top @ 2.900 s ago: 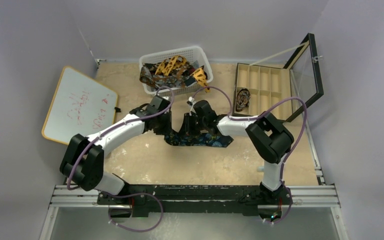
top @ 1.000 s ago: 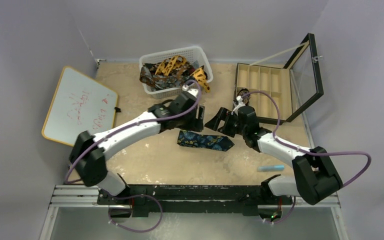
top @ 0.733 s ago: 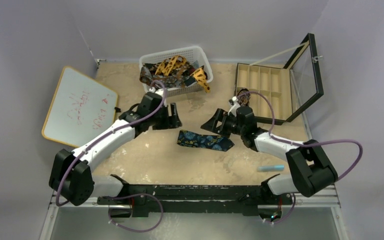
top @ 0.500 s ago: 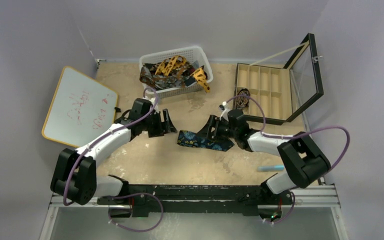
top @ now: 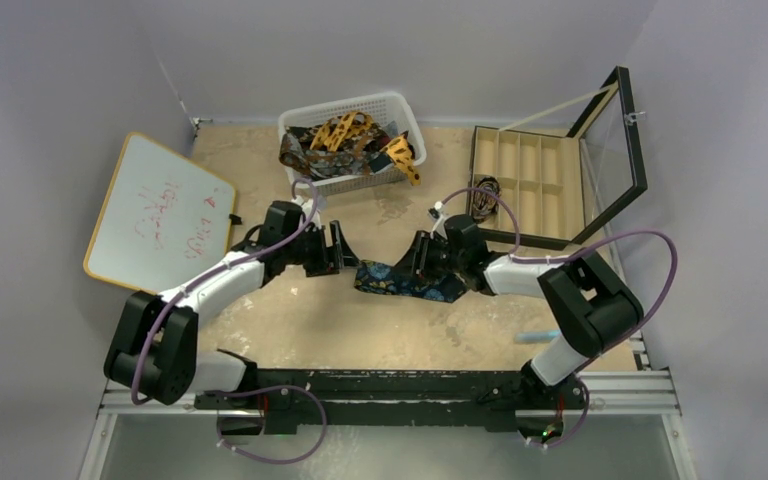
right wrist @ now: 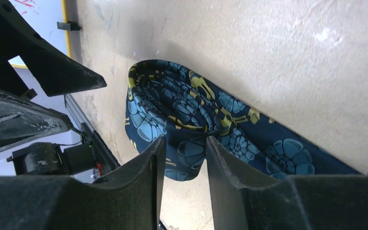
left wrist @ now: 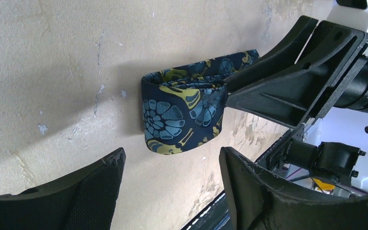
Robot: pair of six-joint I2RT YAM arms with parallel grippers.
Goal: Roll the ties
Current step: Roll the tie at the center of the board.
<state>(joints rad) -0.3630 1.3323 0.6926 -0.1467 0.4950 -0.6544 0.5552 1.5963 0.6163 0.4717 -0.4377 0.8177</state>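
A dark navy tie [top: 408,283] with blue-gold print lies on the table, its left end rolled into a coil [right wrist: 172,108]. My right gripper [top: 413,268] is closing on the coil, fabric between its fingers [right wrist: 186,143]. My left gripper [top: 348,262] is open and empty just left of the coil, which shows ahead of its fingers in the left wrist view [left wrist: 182,120]; there the gripper [left wrist: 172,158] stands apart from the fabric. Orange-yellow ties [top: 345,130] and a dark brown tie [top: 298,152] lie in the basket.
The white mesh basket [top: 400,104] stands at the back centre. A black compartment box [top: 530,160] with its glass lid [top: 615,140] raised is at the back right, a dark roll [top: 484,196] in one cell. A whiteboard [top: 158,210] lies at left. A light blue object [top: 532,337] lies near the right arm.
My right gripper has moved a little to the right and is closing on the tie's coil. My left gripper has opened beside the tie's left end.
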